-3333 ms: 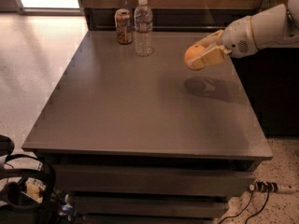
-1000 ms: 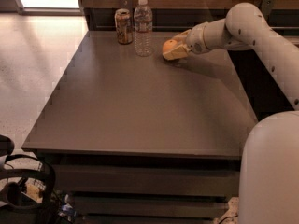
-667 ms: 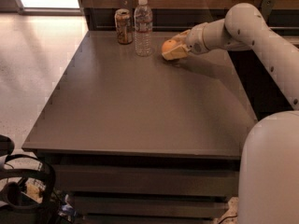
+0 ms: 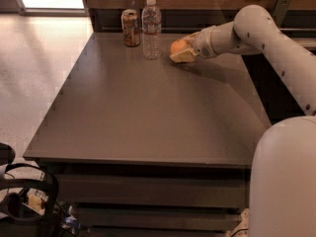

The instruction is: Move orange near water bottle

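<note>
The orange [image 4: 178, 46] is a round bright orange fruit at the back of the grey table [image 4: 148, 107], just right of the water bottle [image 4: 151, 28]. The bottle is clear plastic with a white cap and stands upright. My gripper [image 4: 181, 52] reaches in from the right on a white arm and is open at the orange, which rests on the table surface. A small gap separates the orange and the bottle.
A brown-orange drink can [image 4: 131, 27] stands just left of the bottle. A dark wood wall runs behind the table. My white base [image 4: 284, 181] fills the lower right. Black cables and gear [image 4: 24, 201] lie on the floor at lower left.
The gripper has carried the orange from the table's right side leftward and down next to the bottle. Over the last second it has hardly moved.
</note>
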`<state>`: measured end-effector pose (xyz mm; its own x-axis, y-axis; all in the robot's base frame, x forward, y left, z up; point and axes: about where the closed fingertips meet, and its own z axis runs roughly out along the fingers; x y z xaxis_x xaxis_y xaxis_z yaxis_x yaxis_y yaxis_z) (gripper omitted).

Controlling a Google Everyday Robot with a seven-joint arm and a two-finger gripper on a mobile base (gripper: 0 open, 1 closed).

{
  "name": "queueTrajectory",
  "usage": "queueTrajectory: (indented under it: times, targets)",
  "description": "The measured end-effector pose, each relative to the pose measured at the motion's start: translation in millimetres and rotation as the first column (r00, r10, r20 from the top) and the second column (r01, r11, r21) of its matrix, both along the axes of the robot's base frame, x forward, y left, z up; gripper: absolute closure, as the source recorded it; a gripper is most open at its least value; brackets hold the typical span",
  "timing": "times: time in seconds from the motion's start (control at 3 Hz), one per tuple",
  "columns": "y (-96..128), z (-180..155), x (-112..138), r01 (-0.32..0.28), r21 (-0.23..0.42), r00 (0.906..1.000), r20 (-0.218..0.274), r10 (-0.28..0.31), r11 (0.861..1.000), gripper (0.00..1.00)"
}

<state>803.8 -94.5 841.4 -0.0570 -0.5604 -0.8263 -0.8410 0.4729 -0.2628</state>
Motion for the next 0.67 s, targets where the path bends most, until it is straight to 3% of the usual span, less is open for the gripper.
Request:
queueTrajectory:
  times: [0.33, 0.67]
  targets:
    - [2.0, -1.4, 0.2, -0.003, 0.0, 1.0, -0.002, 0.003, 1.0, 0.0]
    - [2.2, -1.5, 0.2, -0.003, 0.0, 1.0, -0.002, 0.003, 1.0, 0.0]
